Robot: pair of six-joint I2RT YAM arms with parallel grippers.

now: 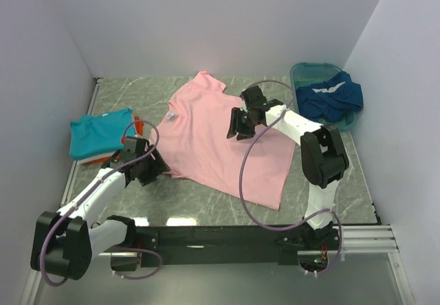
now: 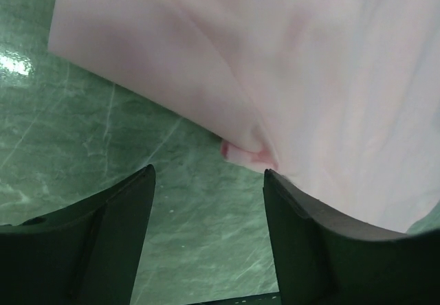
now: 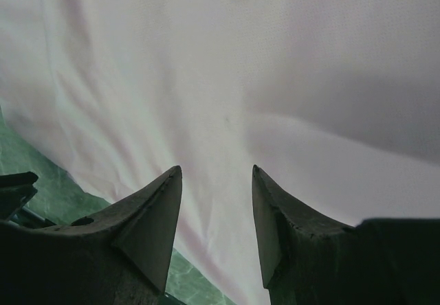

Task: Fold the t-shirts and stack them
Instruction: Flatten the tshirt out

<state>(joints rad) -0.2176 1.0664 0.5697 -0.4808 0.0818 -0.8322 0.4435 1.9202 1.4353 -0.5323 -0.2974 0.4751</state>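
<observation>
both sets of jaws are open and empty; each should pinch an edge of the pink shirt (image 1: 206, 143) firmly.

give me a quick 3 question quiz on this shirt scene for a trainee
1. True or false: the blue shirt lies in the basin.
2. The teal shirt lies: A) on the orange shirt; B) in the basin; C) in an end effector.
3. Fill in: the left end effector and the right end effector are both ____, gripping nothing.
Key: 1 true; 2 A; 3 open.
</observation>
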